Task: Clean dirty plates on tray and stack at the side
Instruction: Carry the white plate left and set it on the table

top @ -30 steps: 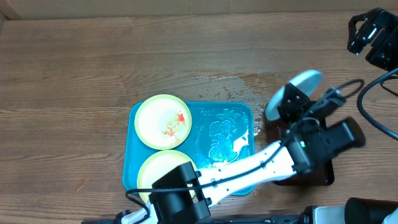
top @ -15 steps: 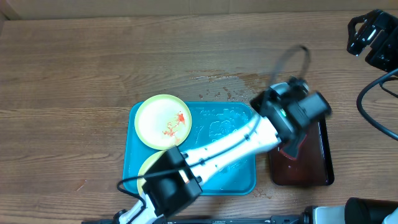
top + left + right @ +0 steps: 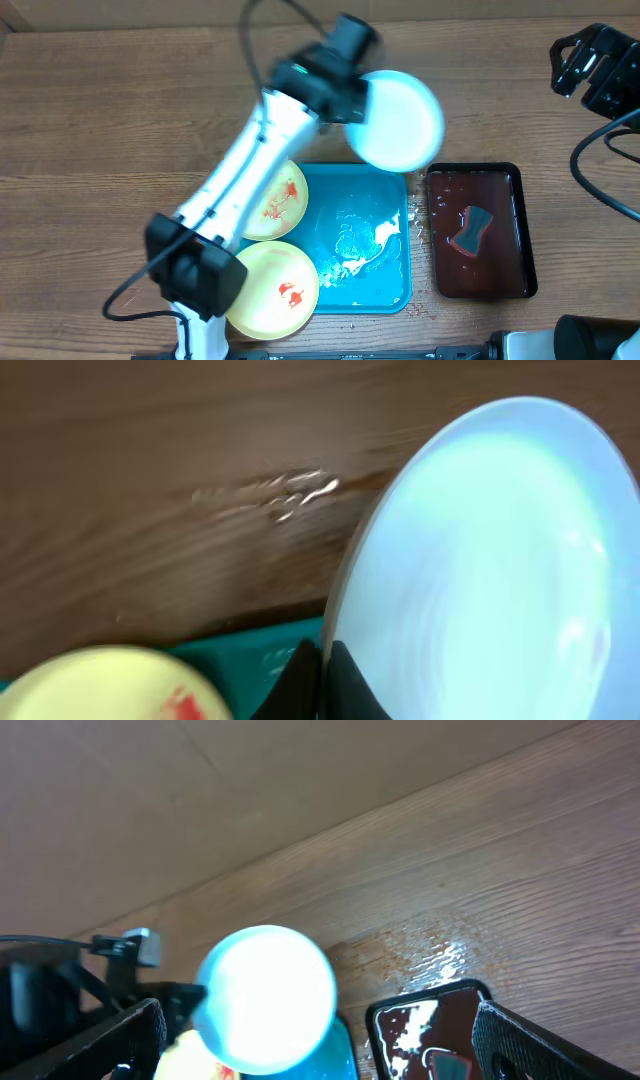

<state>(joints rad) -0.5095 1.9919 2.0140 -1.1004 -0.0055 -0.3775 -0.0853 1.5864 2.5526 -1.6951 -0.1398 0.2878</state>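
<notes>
My left gripper (image 3: 358,98) is shut on the rim of the pale blue-white plate (image 3: 402,120) and holds it in the air above the table behind the turquoise tray (image 3: 372,272). In the left wrist view the fingers (image 3: 308,685) pinch the plate's edge (image 3: 480,560). One pale yellow plate (image 3: 280,200) with red sauce lies at the tray's back left, partly under my arm. The other yellow plate (image 3: 272,290), also smeared, overhangs the tray's front left corner. My right gripper (image 3: 585,62) is open and empty at the far right back; its view shows the held plate (image 3: 265,995).
A dark maroon tray (image 3: 500,275) holding liquid and a grey sponge (image 3: 470,230) stands right of the turquoise tray. Water drops (image 3: 290,495) wet the table behind the trays. The left arm (image 3: 250,170) stretches across the tray's left side.
My left arm has swung from over the maroon tray left and back toward the table's rear, carrying the blue-white plate. The sponge on the maroon tray is now uncovered.
</notes>
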